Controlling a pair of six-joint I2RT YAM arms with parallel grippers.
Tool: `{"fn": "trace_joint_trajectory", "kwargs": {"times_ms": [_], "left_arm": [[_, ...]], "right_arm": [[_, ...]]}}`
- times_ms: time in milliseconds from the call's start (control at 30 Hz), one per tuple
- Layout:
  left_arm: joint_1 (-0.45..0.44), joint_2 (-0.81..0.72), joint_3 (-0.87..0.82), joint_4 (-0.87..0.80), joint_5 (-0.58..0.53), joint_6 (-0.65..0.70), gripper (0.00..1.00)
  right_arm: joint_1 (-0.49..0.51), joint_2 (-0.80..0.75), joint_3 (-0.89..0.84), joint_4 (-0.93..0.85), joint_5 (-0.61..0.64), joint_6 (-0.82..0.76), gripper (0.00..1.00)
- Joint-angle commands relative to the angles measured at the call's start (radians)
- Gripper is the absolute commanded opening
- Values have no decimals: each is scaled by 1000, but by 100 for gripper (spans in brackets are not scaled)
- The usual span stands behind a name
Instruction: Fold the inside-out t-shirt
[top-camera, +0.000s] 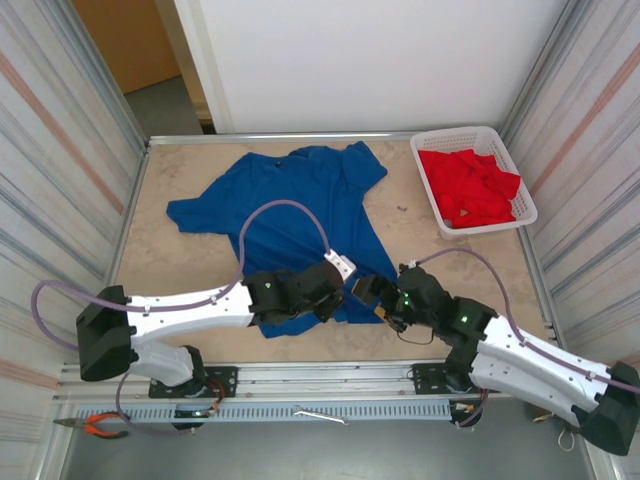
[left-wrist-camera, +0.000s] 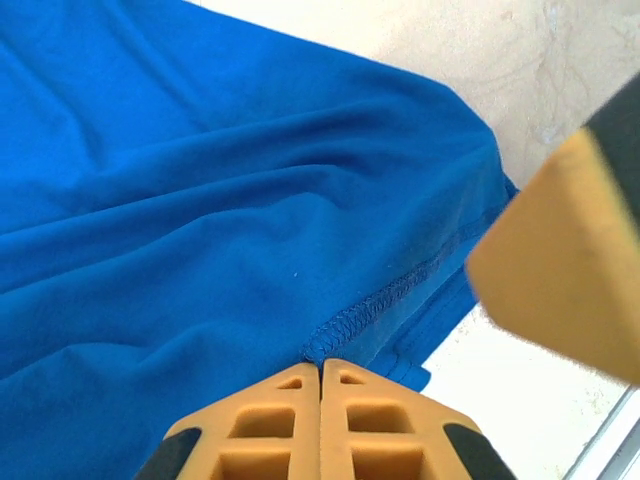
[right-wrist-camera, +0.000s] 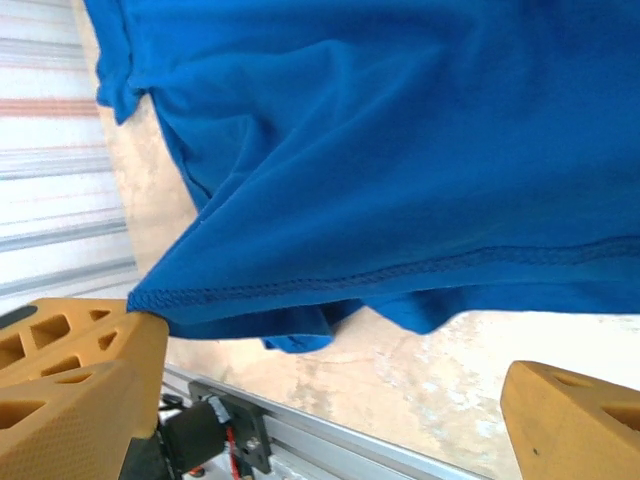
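The inside-out t-shirt (top-camera: 300, 205) is royal blue and lies rumpled across the middle of the table. Its near hem is lifted at the front right corner. My left gripper (top-camera: 338, 288) is shut on that hem, and in the left wrist view the stitched edge (left-wrist-camera: 375, 305) runs straight into the closed fingertips of the left gripper (left-wrist-camera: 320, 368). My right gripper (top-camera: 372, 296) is open right beside it. In the right wrist view the right gripper (right-wrist-camera: 335, 360) has its fingers wide apart with nothing between them. The shirt hem (right-wrist-camera: 400, 275) hangs above that gap.
A white basket (top-camera: 500, 140) holding a red garment (top-camera: 470, 185) stands at the back right. Bare table (top-camera: 450, 270) lies to the right of the shirt. The metal rail (top-camera: 300, 380) runs along the near edge, with pliers (top-camera: 95, 425) at its left end.
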Motion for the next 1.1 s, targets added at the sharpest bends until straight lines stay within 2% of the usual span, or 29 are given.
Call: {"fn": "trace_joint_trajectory", "kwargs": {"times_ms": [0, 300, 367, 433, 467, 500, 667, 733, 767, 833, 900, 1000, 1067], "left_arm": [[2, -65, -23, 53, -28, -23, 0], [-9, -136, -59, 64, -3, -10, 0], [-10, -150, -71, 74, 12, -4, 0], [-14, -169, -90, 92, 29, 2, 0], [-15, -175, -97, 95, 32, 3, 0], [-14, -183, -103, 99, 39, 9, 0], [-14, -203, -119, 87, 30, 11, 0], [-15, -203, -125, 79, 24, 12, 0], [-15, -205, -133, 76, 16, 7, 8], [-24, -202, -153, 77, -18, -1, 36], [-53, -188, -170, 84, -75, -9, 53], [-119, -137, -171, 94, -192, -17, 69], [-153, -86, -165, 106, -257, -30, 76]], "right_arm": [[23, 52, 41, 122, 73, 90, 94], [-14, 255, 127, 226, 82, 100, 95], [-36, 302, 133, 259, 74, 104, 92], [-61, 339, 137, 301, 50, 107, 85], [-71, 356, 139, 322, 36, 106, 79], [-81, 374, 145, 338, 21, 103, 69], [-101, 393, 172, 359, -18, 65, 3], [-101, 373, 177, 340, -14, 54, 0], [-101, 359, 178, 328, -9, 49, 0], [-102, 332, 185, 296, 0, 37, 0], [-103, 312, 194, 260, 10, 24, 0], [-104, 289, 194, 243, 12, 15, 0], [-104, 284, 194, 236, 13, 13, 0]]}}
